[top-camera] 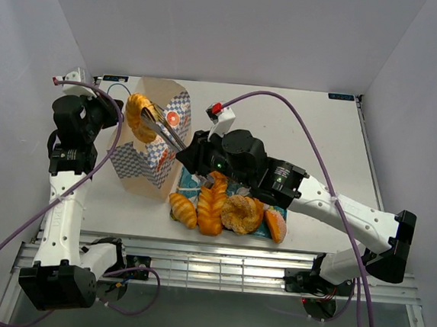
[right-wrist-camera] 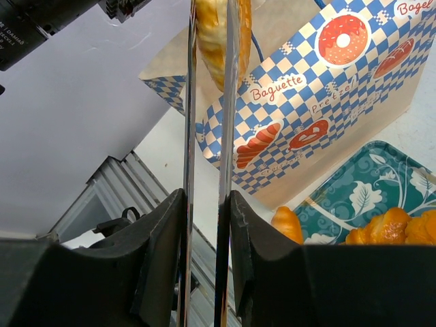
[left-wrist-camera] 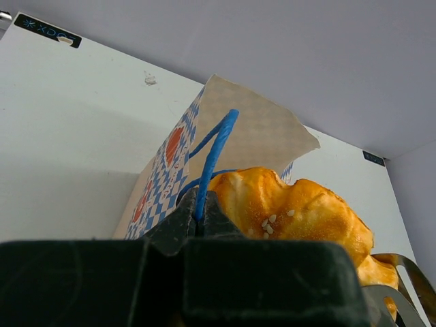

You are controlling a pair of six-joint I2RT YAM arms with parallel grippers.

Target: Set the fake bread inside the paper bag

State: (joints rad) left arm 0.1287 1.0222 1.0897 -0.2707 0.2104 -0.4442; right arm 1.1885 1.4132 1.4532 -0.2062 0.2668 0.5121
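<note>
Hanging at the open mouth of the upright cream paper bag (top-camera: 146,165) with blue-and-white checkered sides, one glossy golden-orange fake bread piece (top-camera: 140,117) was clamped between the blades of long silver metal tongs (top-camera: 164,130). The right gripper (right-wrist-camera: 206,204) squeezed the tongs' handles, its arm stretched leftward across the white table (top-camera: 312,141). The left gripper (left-wrist-camera: 197,212) was closed on the bag's thin blue cord handle (left-wrist-camera: 216,146), its arm raised upright beside the bag. The bag's printing read "Baguette" and "Pretzel"; a third word was cut off. The remaining fake bread (top-camera: 222,208) lay on the teal floral rectangular tray (right-wrist-camera: 354,197) just beside the bag.
</note>
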